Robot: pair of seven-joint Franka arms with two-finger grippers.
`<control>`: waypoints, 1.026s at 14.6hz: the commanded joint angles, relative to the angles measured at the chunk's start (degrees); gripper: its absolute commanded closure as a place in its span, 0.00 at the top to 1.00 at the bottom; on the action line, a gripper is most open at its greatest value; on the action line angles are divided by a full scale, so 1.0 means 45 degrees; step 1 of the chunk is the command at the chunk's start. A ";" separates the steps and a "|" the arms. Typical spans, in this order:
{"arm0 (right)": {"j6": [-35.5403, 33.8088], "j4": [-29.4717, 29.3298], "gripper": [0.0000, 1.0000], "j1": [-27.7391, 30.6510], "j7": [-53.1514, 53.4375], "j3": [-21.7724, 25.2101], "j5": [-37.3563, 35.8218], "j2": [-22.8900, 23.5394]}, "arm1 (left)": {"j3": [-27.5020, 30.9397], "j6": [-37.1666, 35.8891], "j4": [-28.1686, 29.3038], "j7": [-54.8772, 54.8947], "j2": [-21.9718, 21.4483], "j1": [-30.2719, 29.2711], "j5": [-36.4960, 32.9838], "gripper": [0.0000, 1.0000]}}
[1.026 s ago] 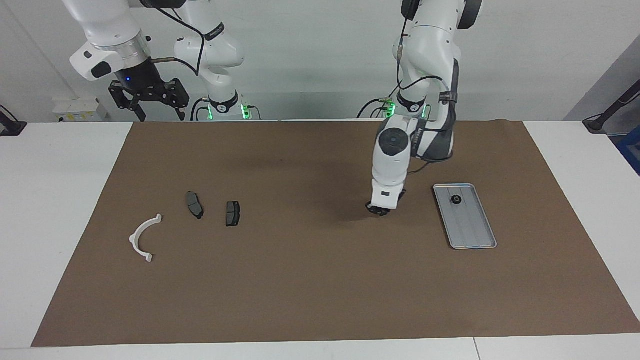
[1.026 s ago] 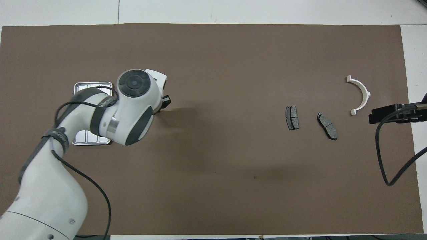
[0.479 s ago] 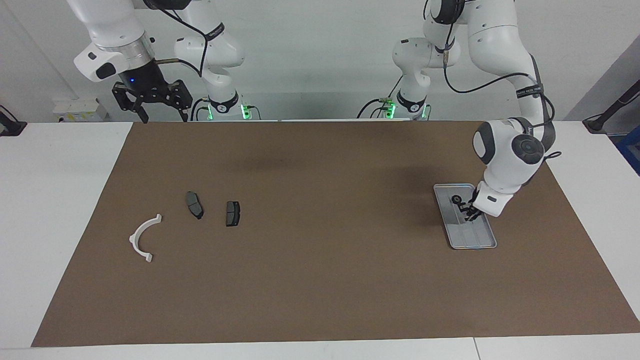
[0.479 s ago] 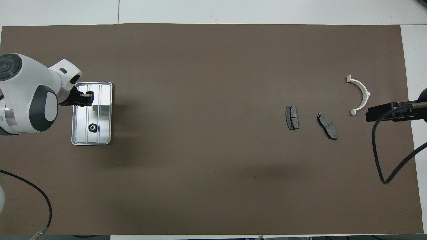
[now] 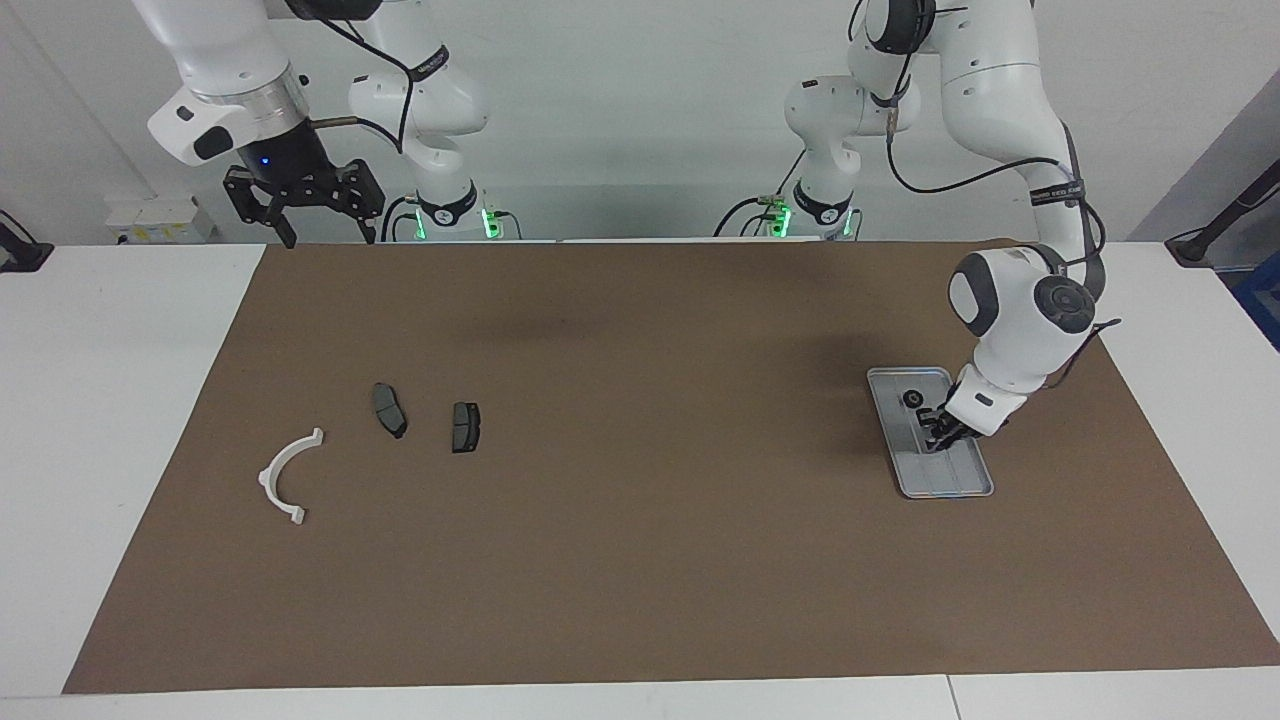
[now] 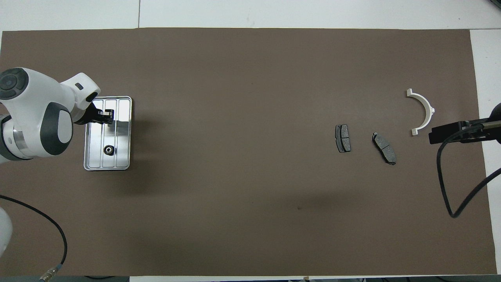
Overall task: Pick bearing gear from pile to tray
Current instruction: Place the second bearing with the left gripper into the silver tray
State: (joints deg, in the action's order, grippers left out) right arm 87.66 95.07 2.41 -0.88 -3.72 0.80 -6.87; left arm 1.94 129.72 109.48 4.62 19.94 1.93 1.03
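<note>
- Black and spread wide, my right gripper [image 5: 310,200] is waiting in the air over the brown mat's [image 5: 640,560] right-arm edge, about midway along it. I am keeping it up there so it is not crowding the loose parts below.
- One bearing gear [image 5: 912,399] is lying in the tray [image 5: 960,480], at the tray's end closest to the robots. The tray itself is sitting on the mat toward the left arm's end.
- I am holding my left gripper [image 5: 938,435] low over the tray's middle, just farther out than that gear, with its fingertips a little apart. I cannot tell whether a small piece is pinched between them. I judge I am aiming at bare metal so that a released piece is not landing on the gear.
- The two dark brake pads [image 5: 390,410] [image 5: 465,427] are lying flat, apart from each other, toward the right arm's end of the mat.
- The white half-ring [image 5: 287,475] is lying farthest out, near the mat's right-arm edge, well apart from the tray.
</note>
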 commanded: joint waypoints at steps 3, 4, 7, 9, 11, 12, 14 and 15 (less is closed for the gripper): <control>0.0187 0.0084 1.00 0.0325 -0.0371 -0.0209 0.0096 0.0003 | 0.0058 0.0450 0.0260 0.1082 0.0022 -0.0039 0.0221 0.00; 0.0187 0.0064 1.00 0.0344 -0.0371 -0.0209 0.0096 0.0042 | 0.0058 0.0606 0.0357 0.1082 0.0022 -0.0019 0.0221 0.00; 0.0168 0.0044 1.00 0.0325 -0.0371 -0.0190 0.0096 0.0062 | 0.0058 0.1231 0.0884 0.1101 -0.0037 -0.0038 0.0260 0.00; 0.0168 0.0044 1.00 0.0325 -0.0351 -0.0170 0.0096 0.0062 | 0.0038 0.1271 0.0905 0.1102 -0.0056 -0.0039 0.0260 0.11; 0.0168 0.0064 1.00 0.0305 -0.0332 -0.0170 0.0096 0.0042 | 0.0058 0.1078 0.0847 0.1082 -0.0056 -0.0039 0.0784 0.99; 0.0168 0.0045 1.00 0.0305 -0.0332 -0.0170 0.0096 0.0042 | 0.0077 0.0728 0.0730 0.1043 -0.0153 -0.0058 0.1174 1.00; 0.0168 0.0064 1.00 0.0305 -0.0332 -0.0170 0.0096 0.0042 | 0.0136 -0.0557 0.0360 0.0985 -0.0852 -0.0058 0.1217 1.00; 0.0168 0.0064 1.00 0.0305 -0.0332 -0.0151 0.0096 0.0023 | 0.0155 -0.1319 0.0300 0.0984 -0.1379 -0.0077 0.1217 1.00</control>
State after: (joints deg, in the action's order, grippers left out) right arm 87.67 95.07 2.53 -0.91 -3.72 0.80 -6.65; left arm 2.32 130.25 111.12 8.18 19.04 1.85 5.31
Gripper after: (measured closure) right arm 0.000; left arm 0.282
